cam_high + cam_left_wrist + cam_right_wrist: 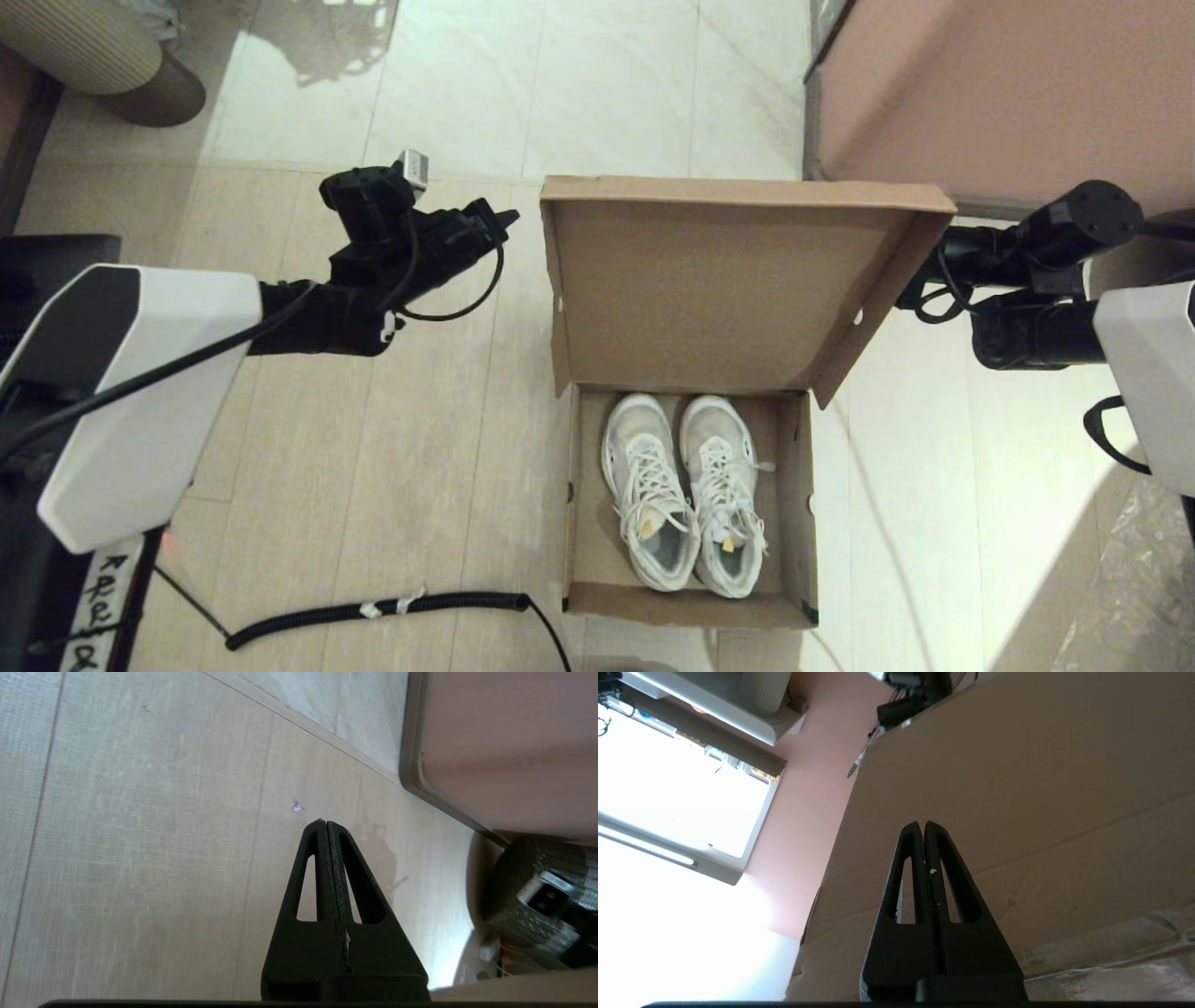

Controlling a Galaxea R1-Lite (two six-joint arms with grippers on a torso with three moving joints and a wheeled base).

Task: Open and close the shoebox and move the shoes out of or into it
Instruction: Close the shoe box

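The brown cardboard shoebox (586, 523) stands on the floor with its hinged lid (719, 289) raised at the far side, inner face toward me. The white lace-up shoes (686, 495) lie side by side inside it, toes toward the lid. My left gripper (504, 220) hovers just left of the lid's upper corner, shut and empty over bare floor (324, 822). My right arm (990, 257) reaches in behind the lid's right edge, which hides its fingers in the head view. In the right wrist view the right gripper (923, 823) is shut, tips close to the lid's outer face (1041, 788).
A pink-brown cabinet (1008, 93) stands just beyond the box on the right. A black coiled cable (373, 611) lies on the floor near the box's front left corner. A ribbed round object (93, 56) sits at the far left.
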